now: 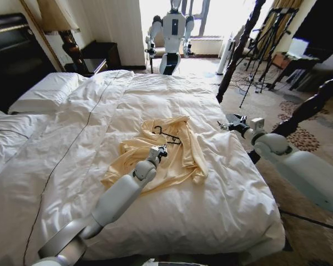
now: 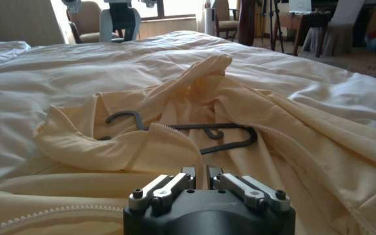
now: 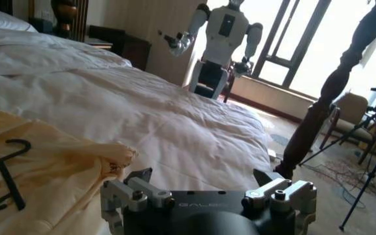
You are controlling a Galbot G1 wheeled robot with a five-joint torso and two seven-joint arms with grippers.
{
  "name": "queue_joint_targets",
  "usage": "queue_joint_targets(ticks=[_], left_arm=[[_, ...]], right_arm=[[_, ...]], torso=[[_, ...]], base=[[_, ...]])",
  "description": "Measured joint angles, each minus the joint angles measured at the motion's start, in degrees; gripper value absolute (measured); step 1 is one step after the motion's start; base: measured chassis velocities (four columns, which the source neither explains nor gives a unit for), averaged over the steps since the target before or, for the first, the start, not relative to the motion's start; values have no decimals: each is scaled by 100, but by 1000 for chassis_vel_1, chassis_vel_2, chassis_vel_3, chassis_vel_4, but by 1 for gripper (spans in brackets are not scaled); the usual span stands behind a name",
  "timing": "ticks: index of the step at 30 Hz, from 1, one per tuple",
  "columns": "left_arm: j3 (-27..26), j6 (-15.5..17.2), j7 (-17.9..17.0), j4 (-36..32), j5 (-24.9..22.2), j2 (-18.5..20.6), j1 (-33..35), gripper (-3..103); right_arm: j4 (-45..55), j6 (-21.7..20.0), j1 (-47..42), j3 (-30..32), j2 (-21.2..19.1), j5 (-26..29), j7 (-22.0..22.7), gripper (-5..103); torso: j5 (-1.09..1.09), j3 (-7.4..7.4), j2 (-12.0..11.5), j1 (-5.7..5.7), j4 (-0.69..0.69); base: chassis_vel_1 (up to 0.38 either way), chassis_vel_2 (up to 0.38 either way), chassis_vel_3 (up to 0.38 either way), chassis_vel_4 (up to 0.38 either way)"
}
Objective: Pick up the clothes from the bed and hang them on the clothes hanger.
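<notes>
The left gripper (image 1: 161,153) sits low over the middle of the pale butter-yellow, slightly shiny long-sleeved shirt (image 1: 155,158), fingers pressed together on a fold of its zipper edge. The shirt's crumpled mid-bed on the puffy white duvet (image 1: 211,205); it looks light, floppy and slippery, so pinch a raised fold. The thin black wire hanger (image 1: 169,136) lies on it, just beyond. The right gripper (image 1: 228,124) hovers by the bed's right edge, fingers apart.

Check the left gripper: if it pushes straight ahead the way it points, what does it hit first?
Most likely the yellow shirt: a raised fold sits directly ahead of the left gripper, fingers shut. The black hanger lies just beyond it on the shirt. Depth is hard to judge.
</notes>
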Motion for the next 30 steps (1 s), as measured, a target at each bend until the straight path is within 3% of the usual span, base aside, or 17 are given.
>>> queue_joint_targets(ticks=[4,5,7,9,12,13,15,16,17,19,21,22,25,29,30], left_arm=[[-114,-90,51,78,-2,-37,76,21],[-181,-72,55,17,-27,4,116,32],[-239,-34,52,-57,-66,46,145,32],[-348,37,-2,-209,-161,136,194,37],[-656,115,-146,-585,-396,388,274,53],[-656,115,-146,-585,-396,388,274,53],[-854,115,-213,-728,-495,526,307,65],[-916,113,-234,-767,-517,567,315,65],[-1037,94,-282,-835,-540,673,324,76],[-1139,61,-308,-863,-541,763,324,76],[-1383,23,-309,-887,-512,882,333,86],[-1383,23,-309,-887,-512,882,333,86],[-1534,-20,-303,-860,-495,972,292,99],[-1599,-41,-221,-930,-493,1093,294,100],[-1650,-55,-216,-1037,-493,1169,374,100]], right_arm=[[0,-36,14,3,31,45,2,100],[2,-71,34,5,30,102,2,100],[4,-98,50,5,24,156,0,100],[1,-153,80,8,18,304,-19,100],[-127,-302,106,49,181,823,66,100],[-127,-302,106,49,181,823,66,100],[-281,-327,114,47,450,1036,227,100],[-329,-332,120,37,549,1091,291,100],[-459,-336,127,-28,768,1257,425,100],[-505,-358,118,-103,893,1452,464,100],[-594,-453,84,-278,1181,1720,508,100],[-594,-453,84,-278,1181,1720,508,100],[-933,-365,91,-365,1717,1557,612,100],[-1645,-272,344,-353,2374,1318,666,100],[-1933,-265,475,-354,2635,1249,646,100]], torso=[[1,0,0,0,-1],[0,0,0,0,-1],[0,0,0,1,-1],[0,0,0,1,-1],[-1,0,0,0,-2],[-1,0,0,0,-2],[1,0,-1,0,-2],[1,0,-1,0,-2],[0,1,-1,1,2],[1,2,-1,1,2],[-4,1,-1,1,0],[-4,1,-1,1,0],[2,1,-1,0,0],[-6,2,-1,2,-4],[3,2,-1,2,-2]], base=[[0,0,0,0],[0,0,0,0],[0,0,0,0],[0,0,0,0],[0,0,0,0],[0,0,0,0],[0,0,0,0],[0,0,0,0],[0,0,0,0],[0,0,0,0],[0,0,0,0],[0,0,0,0],[0,0,0,0],[0,0,0,0],[0,0,0,0]])
